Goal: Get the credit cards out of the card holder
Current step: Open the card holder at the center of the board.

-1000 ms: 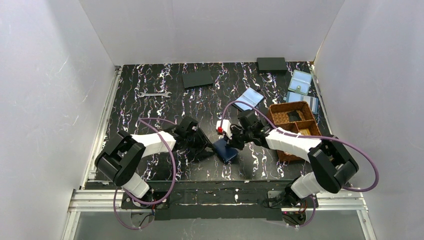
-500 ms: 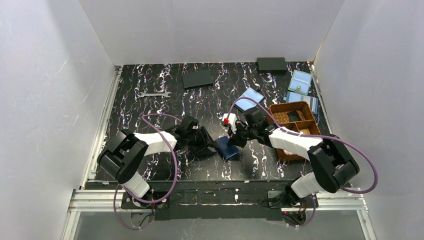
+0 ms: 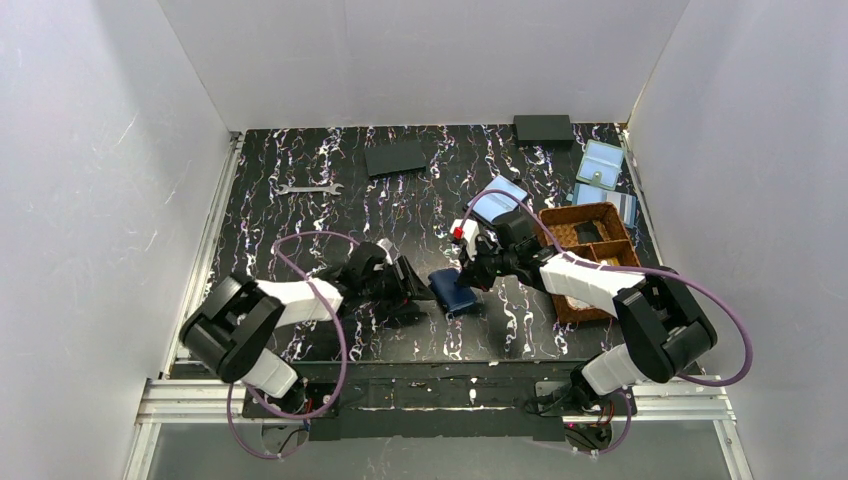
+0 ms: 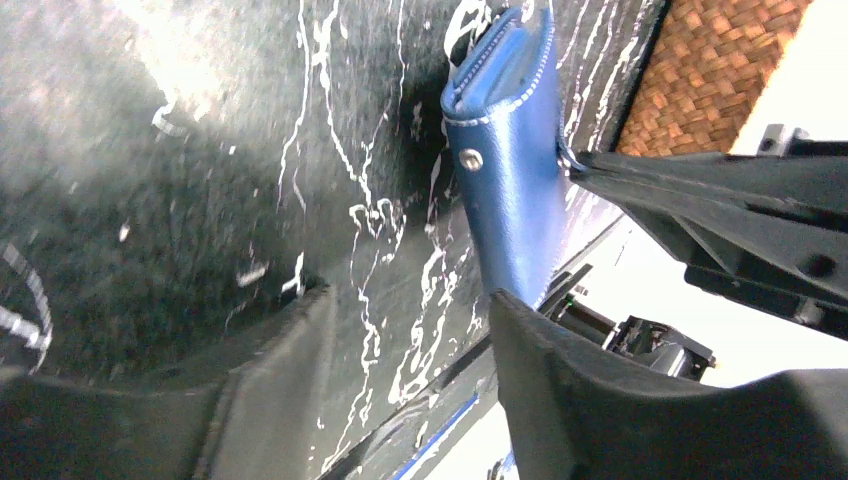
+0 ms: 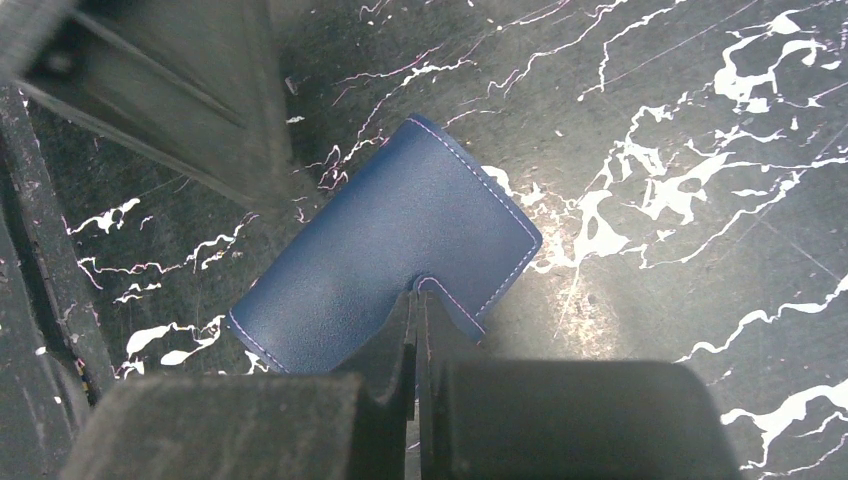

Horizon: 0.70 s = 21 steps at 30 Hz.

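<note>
The navy-blue card holder (image 3: 452, 294) lies closed on the black marbled table between the two arms. My right gripper (image 3: 468, 279) is shut on its small snap tab; in the right wrist view the stitched tab of the card holder (image 5: 390, 260) runs into the closed right gripper (image 5: 416, 305). My left gripper (image 3: 416, 290) stands open just left of the holder. In the left wrist view the card holder (image 4: 508, 170) rises on edge beside the right fingertip of the left gripper (image 4: 410, 300), with only table between the jaws. The credit cards are hidden.
A brown woven tray (image 3: 556, 215) stands right of the holder, partly under the right arm. Pale blue pouches (image 3: 600, 162) (image 3: 497, 200) lie behind it. Two black pads (image 3: 396, 158) (image 3: 543, 127) sit at the back, and a wrench (image 3: 309, 188) lies at the back left.
The left gripper has drawn back a little to the left and opened wider. The right wrist has swung back and to the right while keeping hold of the tab.
</note>
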Each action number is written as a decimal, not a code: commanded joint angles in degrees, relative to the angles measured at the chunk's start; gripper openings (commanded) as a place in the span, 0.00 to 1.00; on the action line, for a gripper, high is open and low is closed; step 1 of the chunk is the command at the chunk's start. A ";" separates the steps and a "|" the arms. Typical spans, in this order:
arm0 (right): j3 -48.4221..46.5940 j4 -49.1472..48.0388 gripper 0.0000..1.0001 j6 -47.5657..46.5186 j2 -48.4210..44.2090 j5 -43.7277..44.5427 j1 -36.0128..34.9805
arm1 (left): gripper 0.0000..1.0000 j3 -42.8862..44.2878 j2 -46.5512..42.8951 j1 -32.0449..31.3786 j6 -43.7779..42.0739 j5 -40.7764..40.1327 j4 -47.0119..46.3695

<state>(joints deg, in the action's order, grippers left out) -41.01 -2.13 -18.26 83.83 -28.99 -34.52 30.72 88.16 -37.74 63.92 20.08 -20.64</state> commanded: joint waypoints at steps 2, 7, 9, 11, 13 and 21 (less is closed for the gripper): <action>-0.11 -1.53 0.01 -1.25 0.04 -2.89 -0.11 | 0.69 -4.63 -10.36 -0.23 -4.20 -3.82 2.02; -0.13 -0.97 0.01 -1.69 -0.32 -5.11 -0.11 | 0.92 -7.07 -13.10 -0.23 -1.54 -1.78 -3.75; -0.19 -0.88 0.01 -1.78 -0.52 -5.93 -0.11 | 0.93 -8.20 -11.83 -0.23 0.96 -0.79 -8.98; -0.29 -0.69 0.01 -1.78 -0.74 -6.86 0.05 | 0.94 -9.45 -10.11 -0.21 3.18 0.00 -14.00; -0.36 -0.47 0.01 -1.82 -0.98 -7.78 0.43 | 0.95 -10.19 -8.25 -0.23 4.64 0.30 -17.81; -0.56 -0.71 0.01 -1.22 -1.06 -9.79 1.06 | 0.98 -8.13 -1.42 -1.36 6.85 -0.91 -20.69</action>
<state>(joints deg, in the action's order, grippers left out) -41.01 -1.48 -19.66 84.05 -35.70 -33.76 21.21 84.36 -38.44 69.28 19.55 -38.68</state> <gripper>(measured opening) 0.029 0.978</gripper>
